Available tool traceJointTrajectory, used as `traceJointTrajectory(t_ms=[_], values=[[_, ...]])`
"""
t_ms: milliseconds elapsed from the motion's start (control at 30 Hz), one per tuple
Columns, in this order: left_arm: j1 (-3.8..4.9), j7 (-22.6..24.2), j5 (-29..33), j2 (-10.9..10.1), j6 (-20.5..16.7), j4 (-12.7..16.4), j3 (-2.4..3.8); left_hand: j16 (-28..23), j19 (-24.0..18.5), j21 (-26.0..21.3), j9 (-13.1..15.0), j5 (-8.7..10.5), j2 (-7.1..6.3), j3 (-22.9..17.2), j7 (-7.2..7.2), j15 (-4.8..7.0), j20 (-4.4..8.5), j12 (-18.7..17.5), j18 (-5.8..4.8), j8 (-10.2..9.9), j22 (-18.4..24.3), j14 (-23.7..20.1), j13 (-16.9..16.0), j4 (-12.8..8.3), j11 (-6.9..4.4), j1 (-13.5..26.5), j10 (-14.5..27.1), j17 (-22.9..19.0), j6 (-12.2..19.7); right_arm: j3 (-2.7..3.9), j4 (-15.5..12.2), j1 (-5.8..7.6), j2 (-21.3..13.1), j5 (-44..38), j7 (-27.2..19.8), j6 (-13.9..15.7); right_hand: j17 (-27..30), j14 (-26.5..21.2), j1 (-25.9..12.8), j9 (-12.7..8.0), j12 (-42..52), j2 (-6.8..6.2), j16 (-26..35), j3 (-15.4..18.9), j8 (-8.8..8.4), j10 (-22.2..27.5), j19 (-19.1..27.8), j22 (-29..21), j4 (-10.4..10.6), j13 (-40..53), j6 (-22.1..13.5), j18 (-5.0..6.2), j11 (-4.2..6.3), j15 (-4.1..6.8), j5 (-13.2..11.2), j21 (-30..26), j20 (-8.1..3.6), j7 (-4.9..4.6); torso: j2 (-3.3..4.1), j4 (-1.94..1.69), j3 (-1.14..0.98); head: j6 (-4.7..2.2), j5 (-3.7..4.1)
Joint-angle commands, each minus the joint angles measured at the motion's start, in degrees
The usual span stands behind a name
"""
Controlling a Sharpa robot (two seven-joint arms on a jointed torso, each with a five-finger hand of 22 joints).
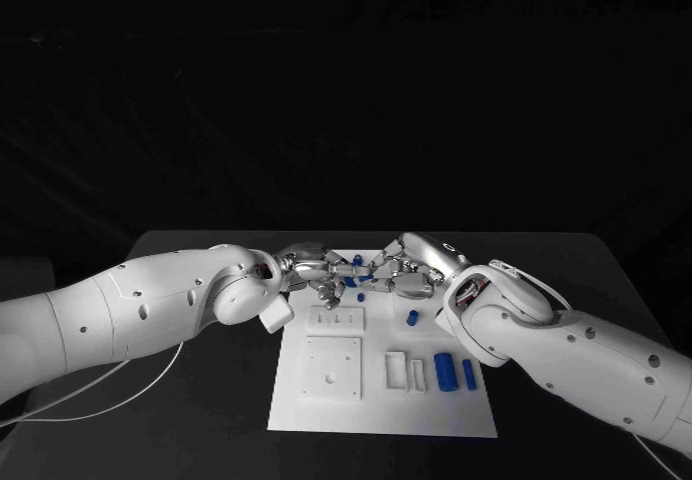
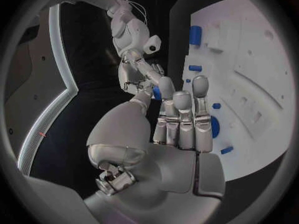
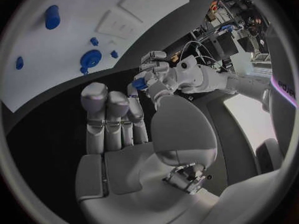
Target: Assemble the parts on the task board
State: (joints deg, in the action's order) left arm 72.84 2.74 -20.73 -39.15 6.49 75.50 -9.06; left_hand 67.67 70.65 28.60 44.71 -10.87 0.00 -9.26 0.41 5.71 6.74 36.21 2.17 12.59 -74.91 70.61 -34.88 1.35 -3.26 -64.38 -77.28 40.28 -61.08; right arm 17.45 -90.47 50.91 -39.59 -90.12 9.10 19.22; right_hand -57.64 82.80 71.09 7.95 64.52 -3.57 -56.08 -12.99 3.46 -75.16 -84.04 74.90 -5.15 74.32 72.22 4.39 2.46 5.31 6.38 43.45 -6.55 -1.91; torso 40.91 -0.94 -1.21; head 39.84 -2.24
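While spread beneath both arms, black surface (image 1: 188, 400) carrying white task board (image 1: 382, 405), far end under the meeting robot hands. Left robot hand (image 1: 320, 268) and right robot hand (image 1: 401, 272) close together above that far end, fingertips nearly touching. Small blue part (image 3: 139, 84) pinched in the right robot hand's fingertips, right beside the left robot hand's fingers, which stand straight and side by side, letting go of it. Round blue part (image 3: 91, 58) lying on the board below the right robot hand; two blue cylinders (image 1: 453, 372) well nearer the robot, away from both robot hands.
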Motion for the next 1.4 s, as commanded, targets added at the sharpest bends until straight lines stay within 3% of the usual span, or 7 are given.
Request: traceJointTrajectory(t_ms=[33, 267, 367, 733, 967, 1067, 1400], values=[[0.18, 0.9, 1.2, 0.2, 0.1, 0.2, 0.17, 0.2, 0.1, 0.2, -0.5, -1.96, -0.68, -0.4, 0.36, -0.15, -0.13, 0.2, 0.13, -0.1, -1.1, -0.3, 0.0, -0.5, -0.01, -0.1, 0.6, -0.1, 0.2, -0.1, 0.4, -0.22, -0.1, -1.4, 2.9, -0.4, 0.1, 0.2, 0.3, 0.1, -0.3, 0.24, 0.3, -0.3, 0.18, -0.2, -3.3, 2.2, -0.1, -0.1, 0.3, -0.69, -0.06, 0.27, 0.3, 0.2, -0.29, 0.15, 0.01, -0.01, 0.02, 0.04, 0.03], [0.18, 0.8, 1.2, 0.2, 0.2, 0.0, 0.16, 0.5, -0.1, 0.3, -1.5, -10.03, -1.02, -2.7, 0.22, -0.1, -0.11, 0.2, 0.11, -0.2, -1.1, -0.5, 0.0, -2.4, -0.09, -0.7, 1.0, -0.1, 0.2, -0.1, 0.4, -0.23, 0.0, -1.5, 2.8, -0.5, 0.1, 0.2, 0.2, 0.1, -0.2, 0.16, 0.3, -0.4, 0.18, -0.2, -3.3, 2.2, 0.0, -0.1, 0.3, -0.7, -0.05, 0.27, 0.3, 0.3, -0.3, 0.16, 0.0, 0.02, 0.0, -0.08, 0.13], [0.17, 0.6, 1.2, 0.3, 0.1, -0.2, 0.16, 0.5, -0.1, 0.4, -1.6, -10.86, -0.83, -3.7, 0.2, -0.08, -0.07, 0.2, 0.09, -0.1, -1.1, -0.5, 0.0, -3.3, -0.12, -0.8, 1.0, -0.1, 0.4, -0.1, 0.3, -0.23, 0.1, -1.4, 2.6, -0.4, 0.1, 0.2, 0.2, 0.1, -0.2, 0.12, 0.3, -0.4, 0.19, -0.2, -3.3, 2.2, 0.1, 0.0, 0.3, -0.7, -0.04, 0.29, 0.3, 0.3, -0.31, 0.17, 0.01, 0.03, -0.02, -0.06, 0.1], [0.17, -1.5, 1.1, 0.7, -0.6, -0.7, 0.14, 0.7, -0.1, 0.6, -1.9, -3.75, -1.55, -1.8, 0.45, -0.24, -0.21, 0.5, 0.2, 0.6, -1.0, -0.5, 0.0, -0.4, 0.05, 2.4, 0.8, -0.3, 0.4, -0.1, -0.2, -0.24, 0.1, -1.2, 1.9, -0.1, 0.1, 0.2, 0.2, 0.1, -0.2, 0.03, 0.3, -0.4, 0.19, -0.3, -3.3, 2.1, 0.2, 0.0, 0.4, -0.7, -0.04, 0.3, 0.4, 0.4, -0.33, 0.19, 0.0, 0.04, -0.07, -0.17, 0.15], [0.17, -2.3, 0.9, 0.8, -0.7, -0.8, 0.12, 0.8, -0.1, 0.7, -2.1, -1.82, -2.14, -1.2, 0.56, -0.29, -0.28, 0.6, 0.27, 0.7, -1.0, -0.5, 0.1, 1.6, 0.13, 2.3, 0.8, -0.4, 0.5, -0.1, -0.3, -0.24, 0.2, -1.1, 1.7, 0.0, 0.1, 0.2, 0.2, 0.1, -0.2, 0.03, 0.3, -0.4, 0.19, -0.3, -3.3, 2.1, 0.2, 0.0, 0.4, -0.7, -0.04, 0.3, 0.4, 0.4, -0.33, 0.19, 0.0, 0.02, -0.03, -0.21, 0.18], [0.17, -2.8, 0.6, 0.8, -0.9, -0.9, 0.11, 0.8, -0.1, 0.7, -2.0, 1.04, -2.79, -0.9, 0.66, -0.36, -0.32, 0.7, 0.3, 0.9, -1.1, -0.5, 0.1, 2.9, 0.2, 3.0, 0.7, -0.4, 0.4, -0.1, -0.3, -0.24, 0.2, -1.0, 1.6, 0.2, 0.0, 0.2, 0.2, 0.1, -0.2, 0.01, 0.3, -0.4, 0.19, -0.3, -3.3, 2.1, 0.2, 0.0, 0.4, -0.7, -0.03, 0.34, 0.4, 0.6, -0.36, 0.19, 0.01, 0.01, -0.02, -0.13, 0.26], [0.17, -3.8, 0.1, 0.9, -1.0, -1.1, 0.1, 0.9, 0.0, 0.7, -1.9, 1.08, -2.84, -1.6, 0.7, -0.35, -0.36, 0.7, 0.38, 1.1, -1.0, -0.5, 0.1, 3.7, 0.22, 2.3, 0.7, -0.5, 0.6, -0.1, -0.4, -0.25, 0.2, -0.8, 1.4, 0.4, 0.1, 0.2, 0.2, 0.1, -0.2, 0.0, 0.3, -0.4, 0.18, -0.3, -3.3, 2.1, 0.3, 0.0, 0.3, -0.7, -0.02, 0.34, 0.4, 0.7, -0.38, 0.18, 0.0, 0.0, 0.02, 0.06, 0.27]])
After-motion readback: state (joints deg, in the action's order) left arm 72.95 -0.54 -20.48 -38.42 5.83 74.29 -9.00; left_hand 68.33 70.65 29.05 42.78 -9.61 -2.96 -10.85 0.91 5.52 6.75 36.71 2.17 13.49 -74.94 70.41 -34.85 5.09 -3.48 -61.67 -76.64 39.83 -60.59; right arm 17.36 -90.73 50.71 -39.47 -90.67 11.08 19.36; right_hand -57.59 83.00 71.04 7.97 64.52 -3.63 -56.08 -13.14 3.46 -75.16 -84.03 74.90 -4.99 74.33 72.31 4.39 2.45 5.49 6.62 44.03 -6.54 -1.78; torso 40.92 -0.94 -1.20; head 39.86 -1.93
